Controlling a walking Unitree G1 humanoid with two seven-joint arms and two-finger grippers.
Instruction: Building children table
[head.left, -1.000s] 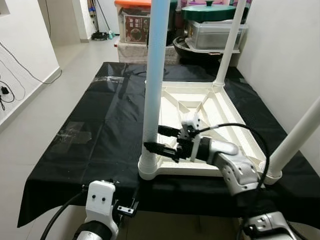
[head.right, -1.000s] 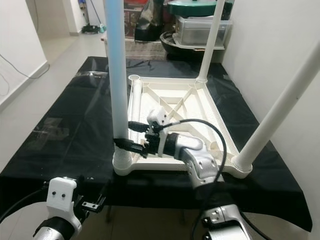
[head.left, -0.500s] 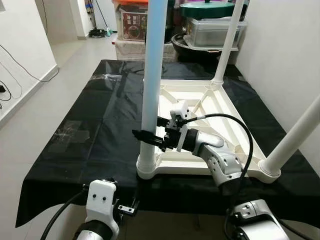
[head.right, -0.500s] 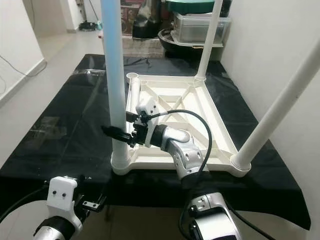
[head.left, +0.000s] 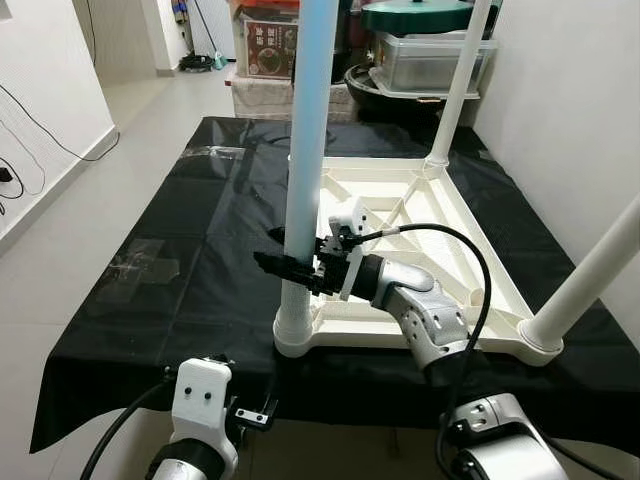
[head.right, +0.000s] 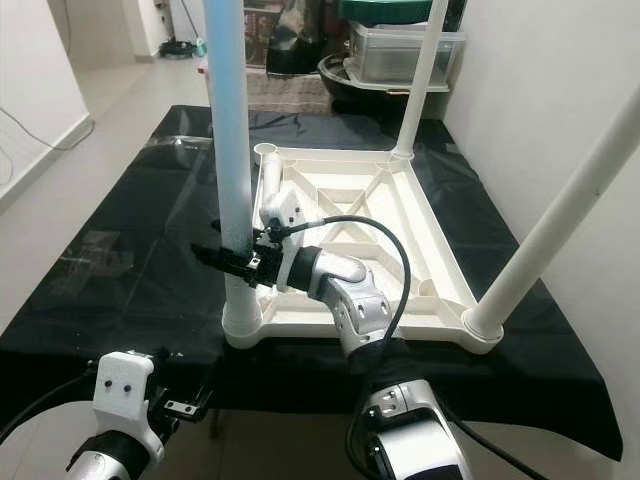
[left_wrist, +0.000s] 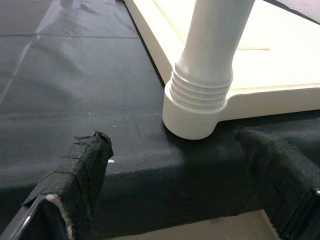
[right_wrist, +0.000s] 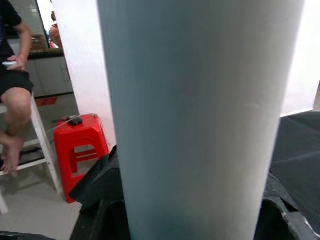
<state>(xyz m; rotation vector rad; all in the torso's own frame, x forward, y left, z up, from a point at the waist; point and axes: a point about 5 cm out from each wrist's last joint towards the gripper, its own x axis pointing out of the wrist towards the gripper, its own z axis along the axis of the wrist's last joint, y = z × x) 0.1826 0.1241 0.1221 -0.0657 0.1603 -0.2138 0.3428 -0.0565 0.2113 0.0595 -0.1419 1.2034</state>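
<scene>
Since a second ago the right tool (head.left: 283, 262) has slid leftward until its black fingers straddle the near-left leg (head.left: 303, 180). Going left to right: the left tool (left_wrist: 170, 185) hangs low at the tabletop's (head.left: 180, 260) near edge, fingers spread, aimed at that leg's socket (left_wrist: 192, 112). The right tool's fingers bracket the leg, seemingly closing on it. The upturned white table frame (head.left: 420, 210) lies on the black cloth; three legs stand, while a fourth appears to lie unfitted.

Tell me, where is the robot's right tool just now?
The right tool is around the near-left table leg, just above its socket on the upturned tabletop.
</scene>
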